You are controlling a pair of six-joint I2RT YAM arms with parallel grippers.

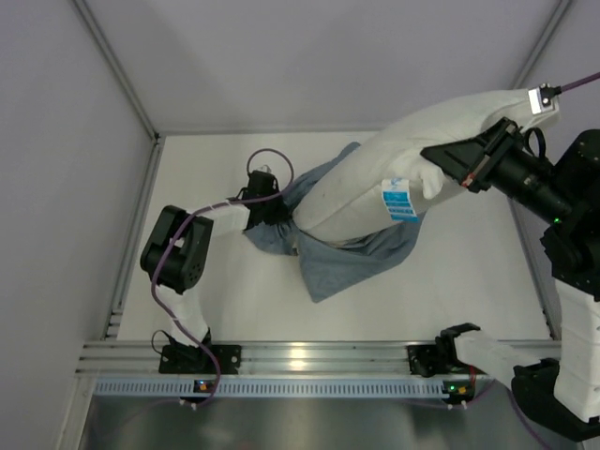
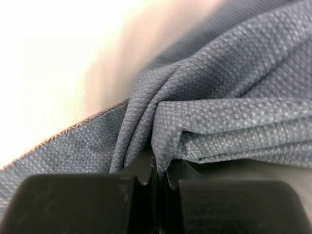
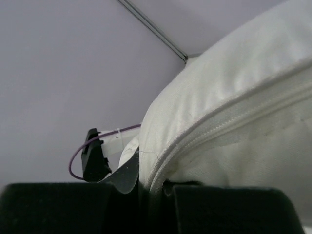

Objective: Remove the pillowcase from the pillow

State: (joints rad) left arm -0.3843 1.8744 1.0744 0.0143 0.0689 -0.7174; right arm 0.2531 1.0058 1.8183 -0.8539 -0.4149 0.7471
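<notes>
**White tabletop, grey walls: both grippers clamped, case partly off**

White table (image 1: 225, 300) with plain grey walls (image 1: 56, 141) on three sides, aluminium rail along the bottom of the top view.

- Plump white rectangular fabric pillow (image 1: 394, 150) lies diagonally from frame centre to the upper right. Its upper-right end is lifted off the table.
- Its lower-left end sits inside the limp blue-grey fabric pillowcase (image 1: 352, 258). The cloth is bunched around that end and spreads flat on the table toward lower centre. Most of the pillow is bare.
- A blue-and-white printed label (image 1: 398, 200) hangs on the pillow's side, just above the edge of the case.
- Left gripper (image 1: 272, 214), left of centre, is at the left edge of the cloth. In the left wrist view the jaws are pinched nearly together on a gathered fold of the pillowcase, with fabric pleats fanning up and to the right from the tips.
- Right gripper (image 1: 433, 169), right of centre, has its jaws narrow and clamped on the pillow's edge. In the right wrist view the grip sits on the white zipper seam (image 3: 219, 131), which curves from the tips to the right edge of frame.
- A purple cable (image 1: 272, 155) loops above the left wrist.
</notes>
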